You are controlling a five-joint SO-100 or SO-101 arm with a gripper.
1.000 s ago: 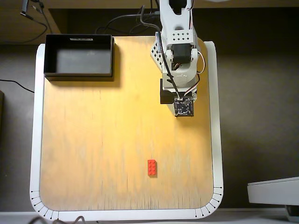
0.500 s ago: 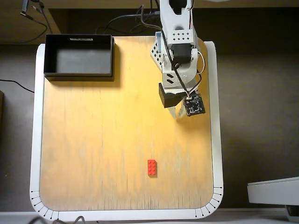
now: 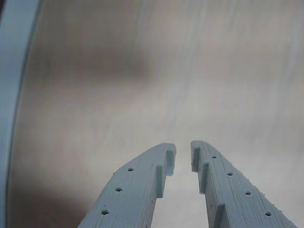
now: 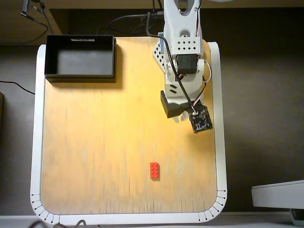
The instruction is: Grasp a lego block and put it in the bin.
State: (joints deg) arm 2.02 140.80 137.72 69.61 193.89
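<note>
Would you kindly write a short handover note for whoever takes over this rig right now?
Hand: empty, fingers slightly parted, above bare board; the block is not in the wrist view.
Lego block: lying flat on the wooden board, toward its near edge in the overhead view, well apart from the arm.
Bin: at the board's top-left corner, empty.
Done: nothing grasped yet.
Left: reach the block, grasp it, carry it to the bin, release.

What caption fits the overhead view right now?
Gripper poised empty above the wooden table, red lego block nearer the camera-bottom edge, black bin in the top-left corner.
</note>
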